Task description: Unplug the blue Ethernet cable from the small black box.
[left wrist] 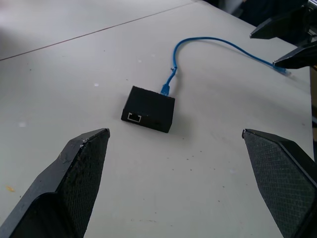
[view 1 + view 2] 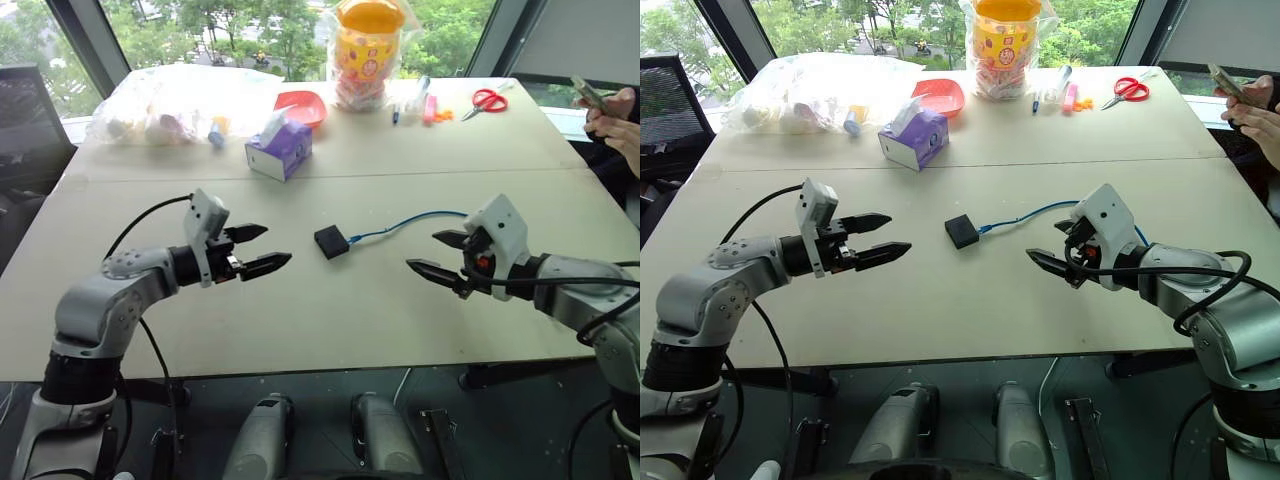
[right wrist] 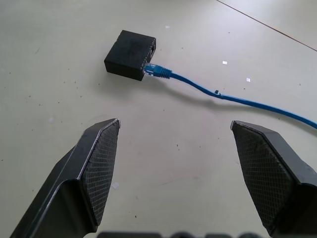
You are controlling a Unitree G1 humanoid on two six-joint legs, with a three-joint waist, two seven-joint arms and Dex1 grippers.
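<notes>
Small black box (image 2: 331, 241) flat on the pale table (image 2: 300, 330), near the middle, between the two grippers and touched by neither. Blue Ethernet cable (image 2: 410, 222) plugged into one side of the box, plug seated in the socket as seen from the right wrist (image 3: 157, 72); a second, empty socket on another side of the box. Cord running away from the box in a loose arc across the table toward the right gripper, its far plug lying on the table just by that gripper's fingertips in the left wrist view (image 1: 281, 70).

Left gripper (image 2: 268, 248) hovering above the table on the box's left, pointing at it, jaws wide apart, nothing between them. Right gripper (image 2: 440, 252) hovering on the box's right, pointing back toward it, jaws apart too, empty, close to the cord but not clearly touching it.

Farther back: purple tissue box (image 2: 281, 149) near the seam between two tabletops, red bowl (image 2: 301, 106) behind it, clear plastic bags of small items (image 2: 165, 100) on the far left, a tall yellow-lidded jar in a bag (image 2: 365, 50) at the far edge, pens and markers (image 2: 418, 104) beside it, red-handled scissors (image 2: 488, 100) toward the far right. A person's hands (image 2: 618, 118) at the right edge, holding something small.
</notes>
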